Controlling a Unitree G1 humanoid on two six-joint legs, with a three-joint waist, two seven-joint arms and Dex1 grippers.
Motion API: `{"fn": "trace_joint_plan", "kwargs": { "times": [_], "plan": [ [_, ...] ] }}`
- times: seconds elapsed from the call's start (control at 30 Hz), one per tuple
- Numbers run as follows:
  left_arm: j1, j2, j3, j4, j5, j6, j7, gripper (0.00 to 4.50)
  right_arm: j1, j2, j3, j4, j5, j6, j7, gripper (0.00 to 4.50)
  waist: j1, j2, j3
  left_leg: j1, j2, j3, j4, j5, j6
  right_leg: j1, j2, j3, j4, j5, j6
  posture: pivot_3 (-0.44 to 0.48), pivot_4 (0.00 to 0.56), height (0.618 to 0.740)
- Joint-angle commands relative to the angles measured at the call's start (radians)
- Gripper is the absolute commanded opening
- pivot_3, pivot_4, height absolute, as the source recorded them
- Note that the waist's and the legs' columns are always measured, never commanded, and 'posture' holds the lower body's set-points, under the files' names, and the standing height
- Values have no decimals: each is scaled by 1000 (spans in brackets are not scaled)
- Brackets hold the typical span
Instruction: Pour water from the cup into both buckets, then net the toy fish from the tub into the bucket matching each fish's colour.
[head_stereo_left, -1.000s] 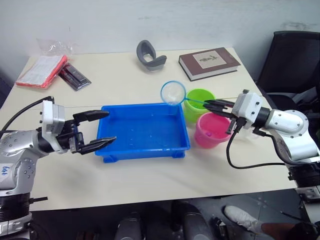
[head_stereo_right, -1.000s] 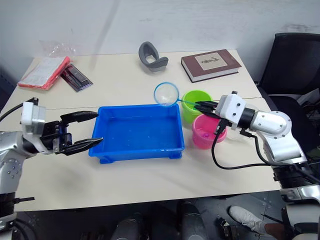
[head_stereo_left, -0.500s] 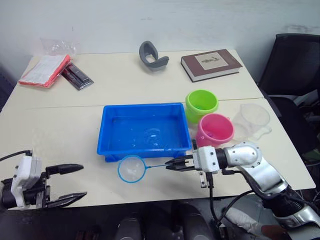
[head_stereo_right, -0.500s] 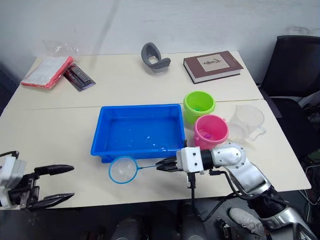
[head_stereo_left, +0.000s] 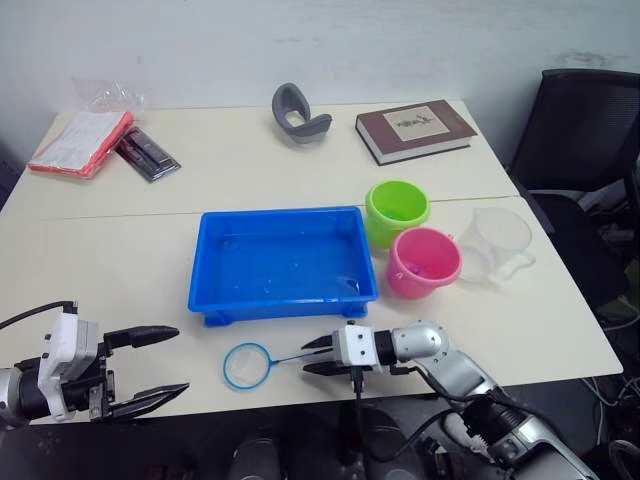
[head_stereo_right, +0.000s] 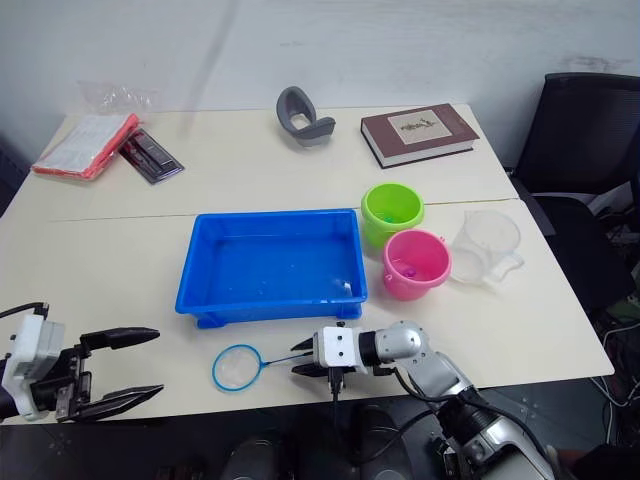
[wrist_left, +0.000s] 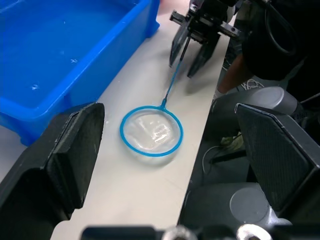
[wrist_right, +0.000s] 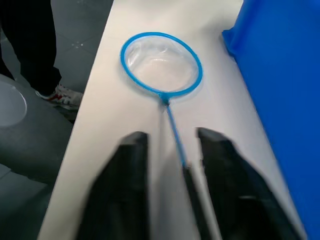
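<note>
Right eye view shows the net (head_stereo_right: 238, 367) lying flat at the tub's (head_stereo_right: 270, 265) six o'clock, the right gripper (head_stereo_right: 303, 359) spread around its handle without gripping, seemingly set down, while the left gripper (head_stereo_right: 135, 367) gapes empty.

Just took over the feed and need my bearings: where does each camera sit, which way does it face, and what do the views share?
Left eye view: on the head, looking forward and down over the table; both arms show.
Right eye view: its stereo twin, same scene, the tub mid-table.
Left wrist view: along the left gripper, open, toward the net; the right gripper shows beyond.
Right wrist view: along the right gripper's open jaws, onto the net lying on the table.
Shared: the net and the tub show in all four.
</note>
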Motion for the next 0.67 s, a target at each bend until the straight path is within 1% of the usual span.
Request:
{"fn": "trace_joint_plan", "kwargs": {
  "times": [0.03,0.07,0.1,0.23,0.27,0.33,0.37,0.4,0.47,0.57,0.67],
  "plan": [
    [15,4,26,3,-3,0,6,4500,31,-43,-60,-151,120,132,53,3744,2,0,0,0,0,0,0,0,0,0,0,0,0,0,0,0,150,740],
    [23,4,33,3,7,-5,11,4500,42,-60,-79,-190,149,157,64,4264,2,0,0,0,0,-1,0,0,0,0,0,0,0,0,0,0,150,740],
    [29,4,53,4,20,-13,27,4500,57,-83,-113,-242,196,188,71,4391,2,0,0,0,0,-1,0,0,0,0,0,0,0,0,0,0,150,740],
    [50,-11,110,26,89,-49,109,4500,120,-192,-236,-396,332,254,121,4391,4,0,0,0,0,-2,0,-1,1,0,0,-1,-1,0,0,0,150,740],
    [66,-12,113,38,147,-47,164,4500,154,-236,-294,-421,346,240,127,4391,5,0,0,0,0,-2,0,-1,1,1,0,-1,-1,0,0,0,150,740],
    [115,-23,110,46,186,-45,186,4500,218,-277,-402,-443,346,186,98,4391,5,0,0,0,0,-2,-1,-2,1,1,0,-1,-2,0,0,0,150,740],
    [145,-36,105,43,214,-74,190,4500,249,-293,-462,-455,398,184,113,4391,6,0,0,0,0,-2,-1,-2,1,1,0,-2,-2,0,0,0,150,740],
    [157,-55,99,54,220,-102,192,4500,276,-302,-523,-459,447,192,116,4391,5,0,0,0,0,-2,-1,-3,1,1,0,-2,-3,0,0,0,150,740],
    [152,-84,104,100,248,-134,242,4500,338,-338,-624,-445,469,168,136,4391,5,0,0,0,0,0,-1,-4,2,1,0,-1,-3,0,0,0,150,740],
    [130,-100,115,170,285,-213,280,4500,415,-389,-720,-362,439,68,213,4391,7,-2,-1,1,0,0,-1,-5,4,1,0,-1,-3,0,1,0,150,740],
    [102,-115,112,189,302,-276,319,4500,427,-404,-782,-244,433,-1,245,4391,10,-2,-1,2,0,0,-1,-6,6,3,0,-2,-3,0,1,0,150,740]
  ]
}}
